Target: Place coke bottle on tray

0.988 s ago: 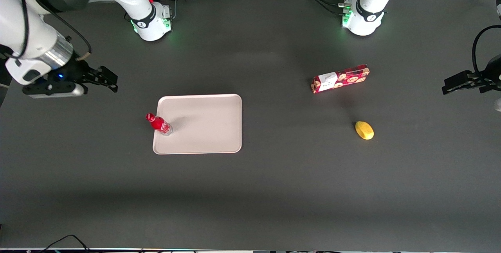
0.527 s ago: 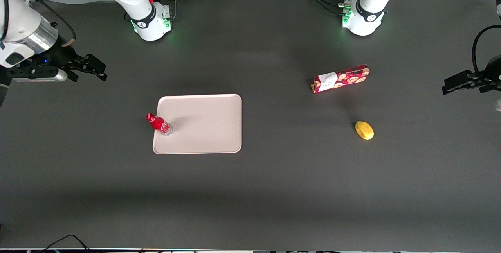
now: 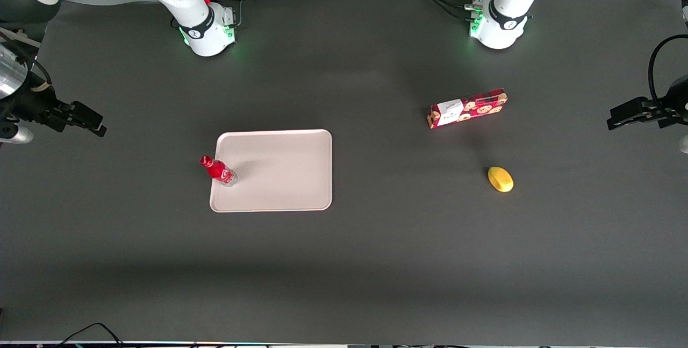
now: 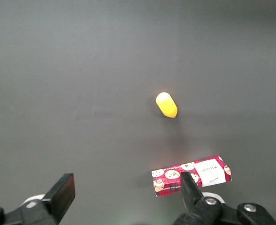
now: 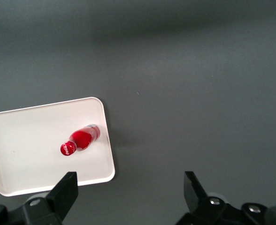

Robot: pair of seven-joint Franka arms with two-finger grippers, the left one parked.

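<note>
We saw the bottle [image 5: 80, 139] upright on the tray [image 5: 25, 136], well clear of our gripper's [image 5: 128, 190] spread fingers [image 5: 65, 190]; we judged staying clear safest.

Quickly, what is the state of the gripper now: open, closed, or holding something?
Gripper: open and empty, toward the working arm's end of the table; the coke bottle stands on the tray.

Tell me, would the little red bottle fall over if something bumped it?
Probably, yes. The coke bottle stands upright on the tray, tall and slim over a small clear base, so a sideways nudge could tip it. Its round body would likely roll once down, though the tray's low rim might stop it. The gripper is open, well away toward the working arm's end.
</note>
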